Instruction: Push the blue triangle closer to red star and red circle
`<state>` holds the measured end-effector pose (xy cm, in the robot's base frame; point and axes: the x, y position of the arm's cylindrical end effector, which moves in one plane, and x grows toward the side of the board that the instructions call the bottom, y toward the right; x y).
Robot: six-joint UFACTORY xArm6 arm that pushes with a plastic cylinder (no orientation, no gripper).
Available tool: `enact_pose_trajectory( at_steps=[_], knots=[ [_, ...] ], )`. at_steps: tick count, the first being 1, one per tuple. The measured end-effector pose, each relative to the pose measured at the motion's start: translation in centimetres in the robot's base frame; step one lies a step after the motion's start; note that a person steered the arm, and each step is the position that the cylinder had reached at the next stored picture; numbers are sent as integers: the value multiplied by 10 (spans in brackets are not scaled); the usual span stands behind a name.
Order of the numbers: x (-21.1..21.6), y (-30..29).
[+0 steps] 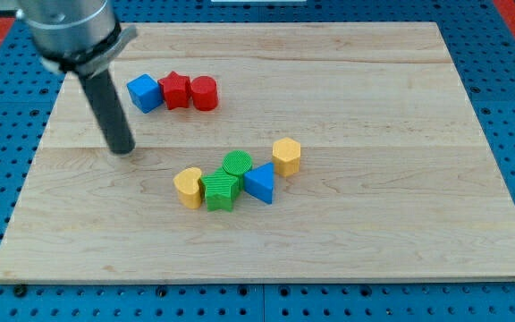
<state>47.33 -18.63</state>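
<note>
Near centre of the table [401, 241]: blue triangle [259, 183], touching a green block [222, 190]. Far left: red star [176, 90] and red circle [204, 93]. The tip [123, 148] stands apart, touching nothing; no claw exists. Approach stage: next it must get to the near side of the triangle, then push back and left.

And there's the arm at the view's top left: a broad grey metal housing [68, 27], rounded like a drum, smooth with a dull sheen, a small grey lip jutting from its right edge. Out of it comes the straight rod [107, 105], dark charcoal going on black, plain and cylindrical, the same thickness all the way down. My tip [123, 150] is blunt and flat-ended, dark as the rod. No cables, screws or markings can be made out.
</note>
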Motion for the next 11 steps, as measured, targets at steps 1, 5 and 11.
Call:
enact_pose_trajectory(
  at_steps=[1, 5, 11],
  knots=[
    [62, 23],
    [54, 206],
    [-55, 98]
  ],
)
